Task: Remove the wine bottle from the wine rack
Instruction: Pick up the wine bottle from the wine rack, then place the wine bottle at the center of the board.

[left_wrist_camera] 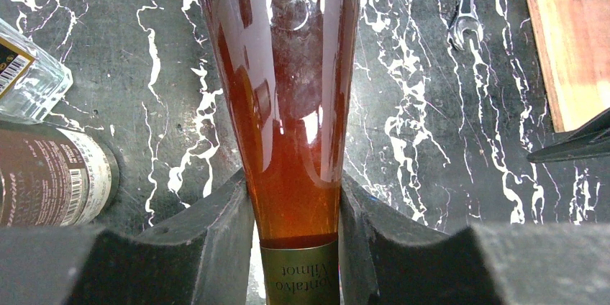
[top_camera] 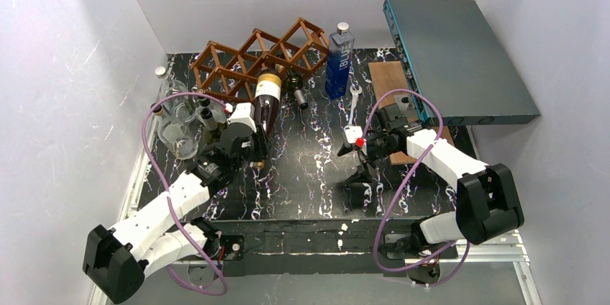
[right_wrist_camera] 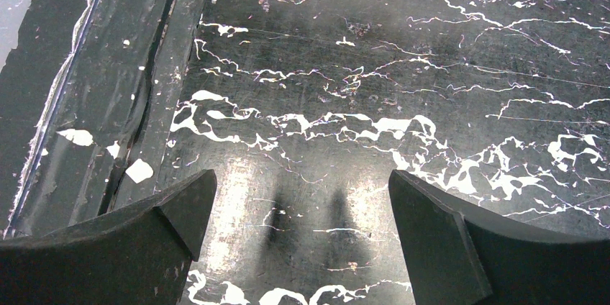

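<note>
The wine bottle (top_camera: 267, 103) is amber with a cream label and a gold-foil neck. It lies with its base end at the front of the reddish-brown lattice wine rack (top_camera: 237, 57) and its neck pointing toward me. My left gripper (top_camera: 257, 148) is shut on the neck. In the left wrist view both dark fingers press the wine bottle (left_wrist_camera: 288, 103) just above the gold foil, the left gripper (left_wrist_camera: 295, 190) clamped round it. My right gripper (top_camera: 356, 161) hangs open over the marbled table; the right wrist view shows nothing between the jaws of the right gripper (right_wrist_camera: 302, 197).
A second dark bottle (top_camera: 294, 80) sticks out of the rack. A blue water bottle (top_camera: 339, 60), a wrench (top_camera: 354, 100), a wooden board (top_camera: 392, 82) and a grey box (top_camera: 460, 53) are at the right. Clear glass jars (top_camera: 173, 100) and a small bottle (top_camera: 209, 119) stand at the left.
</note>
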`<state>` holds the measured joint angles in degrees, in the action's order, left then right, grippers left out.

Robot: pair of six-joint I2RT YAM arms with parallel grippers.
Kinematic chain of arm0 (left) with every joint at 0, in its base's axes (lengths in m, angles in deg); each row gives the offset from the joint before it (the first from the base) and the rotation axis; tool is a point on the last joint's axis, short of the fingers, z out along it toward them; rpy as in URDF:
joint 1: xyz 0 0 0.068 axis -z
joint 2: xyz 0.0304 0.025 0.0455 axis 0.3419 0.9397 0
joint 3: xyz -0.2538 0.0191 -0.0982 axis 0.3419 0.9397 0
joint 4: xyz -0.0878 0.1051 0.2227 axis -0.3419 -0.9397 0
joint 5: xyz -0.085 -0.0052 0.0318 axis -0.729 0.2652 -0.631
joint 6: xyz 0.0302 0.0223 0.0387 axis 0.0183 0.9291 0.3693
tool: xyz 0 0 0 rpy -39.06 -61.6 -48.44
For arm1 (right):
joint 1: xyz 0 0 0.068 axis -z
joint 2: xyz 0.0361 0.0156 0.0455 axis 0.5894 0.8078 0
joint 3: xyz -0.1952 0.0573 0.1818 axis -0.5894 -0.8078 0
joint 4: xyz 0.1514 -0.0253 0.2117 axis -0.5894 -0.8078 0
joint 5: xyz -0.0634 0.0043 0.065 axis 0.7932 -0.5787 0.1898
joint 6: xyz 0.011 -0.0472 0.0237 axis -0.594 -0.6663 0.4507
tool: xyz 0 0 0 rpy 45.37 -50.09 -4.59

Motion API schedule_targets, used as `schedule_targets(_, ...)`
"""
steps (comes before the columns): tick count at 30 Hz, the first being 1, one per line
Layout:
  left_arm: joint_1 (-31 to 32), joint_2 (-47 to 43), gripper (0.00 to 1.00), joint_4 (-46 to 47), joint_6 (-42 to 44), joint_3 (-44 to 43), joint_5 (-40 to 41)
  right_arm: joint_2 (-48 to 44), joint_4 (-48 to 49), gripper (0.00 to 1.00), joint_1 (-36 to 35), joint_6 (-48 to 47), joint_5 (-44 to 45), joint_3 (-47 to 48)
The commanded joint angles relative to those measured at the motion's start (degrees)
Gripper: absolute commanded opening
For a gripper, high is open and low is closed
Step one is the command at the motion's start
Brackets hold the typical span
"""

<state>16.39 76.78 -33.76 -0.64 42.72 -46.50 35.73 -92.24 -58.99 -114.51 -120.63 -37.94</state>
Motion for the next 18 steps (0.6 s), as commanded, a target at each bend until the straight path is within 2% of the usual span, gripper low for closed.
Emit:
schedule_targets(1, 0.3, -8.2, 0.00, 16.0, 0.4, -3.0, 2.8, 0.8, -1.2, 1.00, 1.0, -0.9, -0.5, 0.2)
schedule_targets(18, 0.3, -12.1, 0.00, 0.6, -6.6, -5.6, -2.2, 0.5, -1.8, 1.00, 1.0, -1.3, -0.7, 0.4)
